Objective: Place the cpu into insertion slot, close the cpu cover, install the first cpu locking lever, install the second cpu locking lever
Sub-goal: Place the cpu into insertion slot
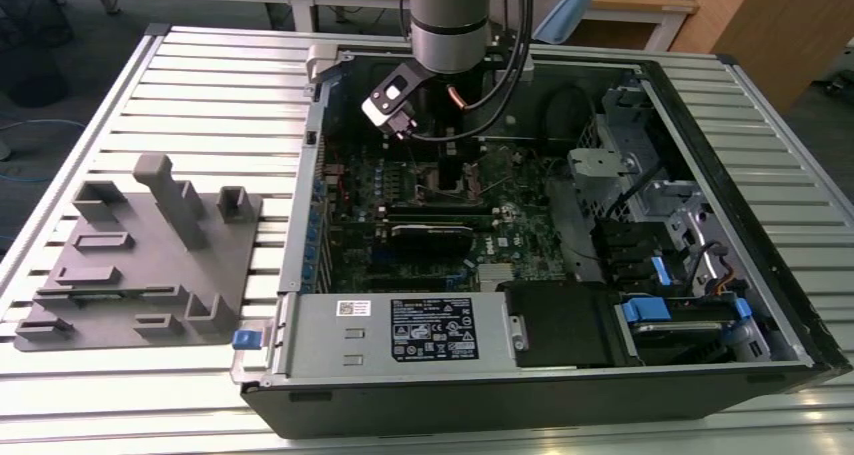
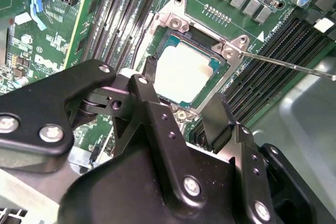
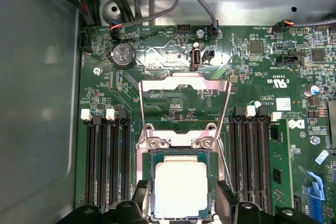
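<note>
The cpu point(image 3: 181, 188) point(image 2: 184, 72), a square chip with a silver-grey face, lies flat in the insertion slot point(image 3: 151, 178) point(image 2: 209, 39) on the green board. My gripper point(image 3: 182, 192) point(image 2: 184, 93) point(image 1: 447, 165) hovers just over it and is open. One black finger point(image 2: 149, 72) stands at one side of the chip and the other finger point(image 2: 218, 116) at the opposite side. The cpu cover point(image 3: 184, 83) is swung up off the slot on its hinge. A thin metal locking lever point(image 2: 286, 64) juts out from the slot's corner, unlatched.
Long black memory slots point(image 3: 107, 161) point(image 3: 257, 156) flank the slot on both sides. Cables point(image 3: 157, 3) hang near the case wall. In the exterior view the open computer case point(image 1: 747, 95) sits on a slatted table, with a grey fixture tray point(image 1: 134, 265) at that view's left.
</note>
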Tool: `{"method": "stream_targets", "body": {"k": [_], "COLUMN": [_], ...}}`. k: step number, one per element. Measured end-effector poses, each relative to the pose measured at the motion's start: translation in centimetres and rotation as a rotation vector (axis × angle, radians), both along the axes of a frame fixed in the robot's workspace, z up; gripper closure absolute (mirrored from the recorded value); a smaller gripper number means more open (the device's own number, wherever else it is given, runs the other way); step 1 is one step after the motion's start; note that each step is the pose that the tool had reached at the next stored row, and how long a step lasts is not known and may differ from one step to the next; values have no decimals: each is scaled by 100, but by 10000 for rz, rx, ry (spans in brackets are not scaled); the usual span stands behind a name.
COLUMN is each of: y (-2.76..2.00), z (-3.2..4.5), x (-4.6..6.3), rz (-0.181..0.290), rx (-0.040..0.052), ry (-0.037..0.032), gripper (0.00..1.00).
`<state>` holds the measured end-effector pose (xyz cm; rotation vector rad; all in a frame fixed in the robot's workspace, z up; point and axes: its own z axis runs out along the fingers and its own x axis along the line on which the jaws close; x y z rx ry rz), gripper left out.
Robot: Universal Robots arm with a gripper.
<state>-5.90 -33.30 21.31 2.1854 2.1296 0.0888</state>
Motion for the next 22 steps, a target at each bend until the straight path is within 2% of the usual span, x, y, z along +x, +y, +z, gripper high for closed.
{"method": "stream_targets", "body": {"k": [4,5,6,7,8,11,12,14,15,16,22], "y": [0,0,0,0,0,0,0,0,0,0,0], "z": [0,0,0,0,0,0,0,0,0,0,0], "x": [0,0,0,0,0,0,0,0,0,0,0], "rz": [-2,-2,-3,-3,-3,-5,-5,-6,-6,-7,-10], "rx": [0,0,0,0,0,0,-1,0,0,0,-1], "ry": [0,0,0,0,0,0,0,0,0,0,10], "gripper": [40,46,46,53,53,70,70,82,82,88,90]}}
